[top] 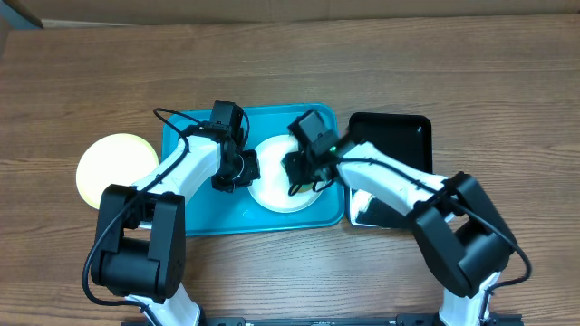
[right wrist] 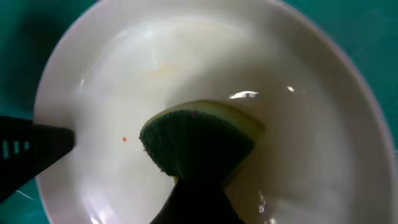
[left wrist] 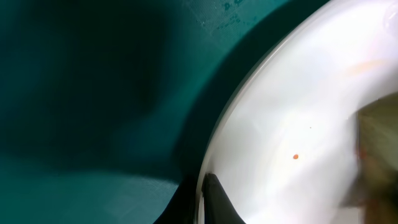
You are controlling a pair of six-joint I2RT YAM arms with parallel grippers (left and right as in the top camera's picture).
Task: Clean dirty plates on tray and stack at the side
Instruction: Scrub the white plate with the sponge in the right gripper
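A white plate [top: 275,188] lies on the right half of the turquoise tray [top: 195,206]. My left gripper [top: 241,168] is shut on the plate's left rim; the left wrist view shows its fingers [left wrist: 203,200] pinching the rim of the plate [left wrist: 298,112] above the tray [left wrist: 93,93]. My right gripper [top: 304,170] is shut on a green-and-yellow sponge [right wrist: 193,140] and presses it on the plate [right wrist: 186,56]. A small orange speck [right wrist: 124,139] sits on the plate. The pale yellow-green plate [top: 113,168] lies on the table left of the tray. A black tray [top: 367,214] shows under my right arm.
A glossy black tray [top: 399,136] stands right of the turquoise tray; a white glare shows at its front left corner. The left half of the turquoise tray is bare. Wooden table surrounds everything.
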